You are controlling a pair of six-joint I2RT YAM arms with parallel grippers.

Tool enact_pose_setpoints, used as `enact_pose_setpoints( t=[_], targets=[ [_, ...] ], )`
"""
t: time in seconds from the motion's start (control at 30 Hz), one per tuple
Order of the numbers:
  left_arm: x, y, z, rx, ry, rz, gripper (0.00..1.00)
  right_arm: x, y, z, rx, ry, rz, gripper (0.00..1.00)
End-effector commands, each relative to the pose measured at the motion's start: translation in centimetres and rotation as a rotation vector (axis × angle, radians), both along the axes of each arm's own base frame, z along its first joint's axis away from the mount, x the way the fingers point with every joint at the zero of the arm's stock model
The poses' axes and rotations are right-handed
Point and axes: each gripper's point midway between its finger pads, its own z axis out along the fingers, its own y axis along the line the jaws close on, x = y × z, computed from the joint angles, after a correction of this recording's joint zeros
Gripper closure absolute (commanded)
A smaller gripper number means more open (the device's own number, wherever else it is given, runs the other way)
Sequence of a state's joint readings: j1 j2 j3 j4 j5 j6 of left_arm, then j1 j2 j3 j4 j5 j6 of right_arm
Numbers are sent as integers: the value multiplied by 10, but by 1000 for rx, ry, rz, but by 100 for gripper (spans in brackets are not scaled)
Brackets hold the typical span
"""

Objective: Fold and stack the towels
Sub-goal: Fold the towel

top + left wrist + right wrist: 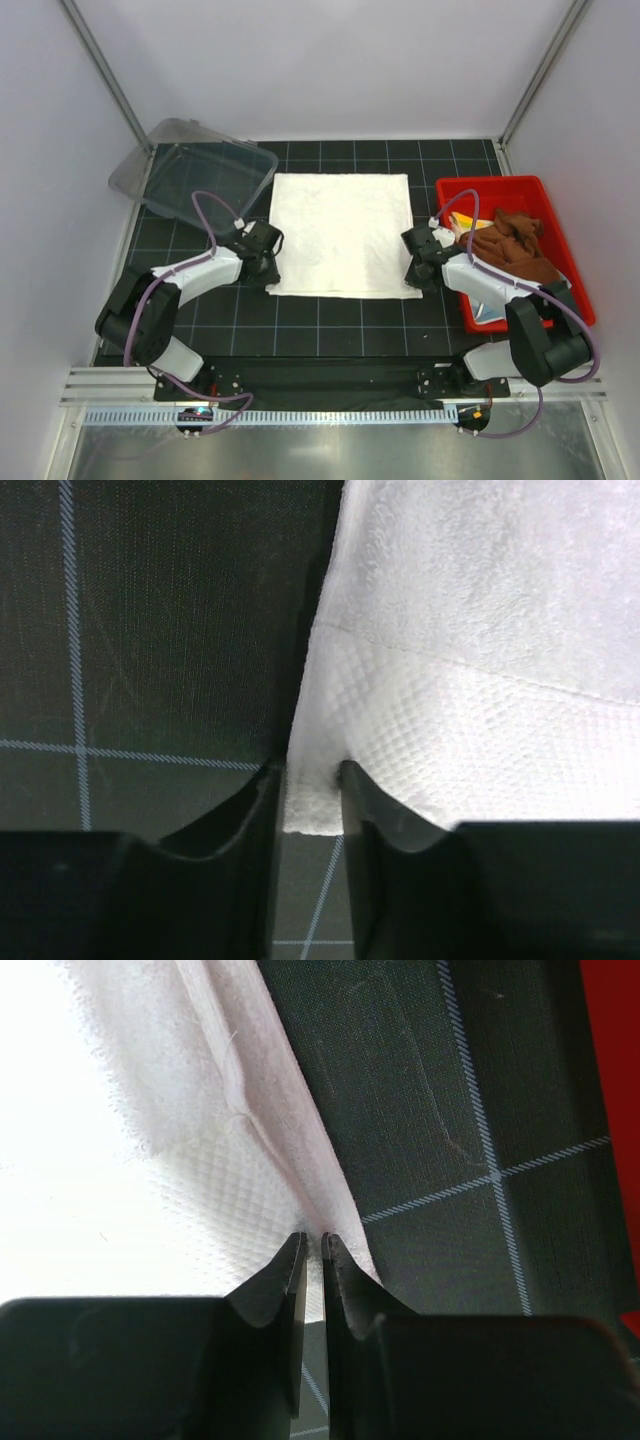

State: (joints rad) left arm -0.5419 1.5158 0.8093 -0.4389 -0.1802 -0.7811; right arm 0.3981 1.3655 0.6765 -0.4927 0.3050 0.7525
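Bin of red plastic, rectangular [487, 182], sits just R of the large cream-white terry towel [341, 232]. It holds a crumpled rust-brown towel [512, 250], w/ a yellow cloth [458, 224] poking out at the side nearest the terry towel. A pale bit shows at the bin's near end, too small to ID. A clear plastic tub [195, 170] lies to the towel's far L, tilted w/ one edge up against the L wall; contents can't be made out.

The terry towel lies flat, approx. centre of a black mat w/ white grid lines [330, 325]. Pale panel walls enclose the space. A metal rail [330, 385] runs along the edge nearest the arm bases.

Left gripper [310, 775] is at the towel's near-L corner, fingers narrowly apart, the corner between them but not yet pinched. Right gripper [313, 1245] is at the near-R corner, fingers almost together, the thin hem caught between the tips. The right arm covers part of the bin. Both wrist views cut off most of the towel.
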Motion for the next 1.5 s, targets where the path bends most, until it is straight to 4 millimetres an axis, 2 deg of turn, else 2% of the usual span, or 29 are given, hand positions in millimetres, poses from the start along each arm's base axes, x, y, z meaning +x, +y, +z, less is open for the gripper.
enact_pose_setpoints(
  t=[0.0, 0.03, 0.13, 0.27, 0.47, 0.6, 0.73, 0.9, 1.03, 1.2, 1.47],
  targets=[
    [3, -5, -3, -27, -1, 13, 71, 0, -11, 4, -41, -33, -37, 99],
    [3, -5, -2, -27, -3, 13, 83, 1, -11, 6, -40, -37, -37, 99],
    [5, -4, 1, -20, 0, 14, 100, 4, -9, 13, -35, -50, -27, 99],
    [7, -5, 14, -19, -7, 23, 100, 10, -6, 31, -26, -79, -4, 99],
    [6, -5, 39, -27, -4, 37, 100, 12, -14, 63, -78, -105, 29, 99],
    [9, -8, 54, -39, -24, 29, 100, 12, -15, 74, -81, -116, 44, 99],
    [7, -8, 57, -47, -22, 23, 100, 10, -10, 73, -57, -108, 63, 99],
    [0, -12, 50, -81, -2, 21, 100, 9, -9, 68, -56, -91, 72, 99],
    [-3, -12, 45, -79, 13, 22, 100, 13, -9, 72, -67, -100, 89, 99],
    [-1, -16, 50, -98, 5, 19, 100, 16, -4, 77, -59, -97, 122, 99],
    [-2, -26, 44, -149, 29, 9, 100, 8, -5, 50, -62, -35, 125, 99]
  ],
)
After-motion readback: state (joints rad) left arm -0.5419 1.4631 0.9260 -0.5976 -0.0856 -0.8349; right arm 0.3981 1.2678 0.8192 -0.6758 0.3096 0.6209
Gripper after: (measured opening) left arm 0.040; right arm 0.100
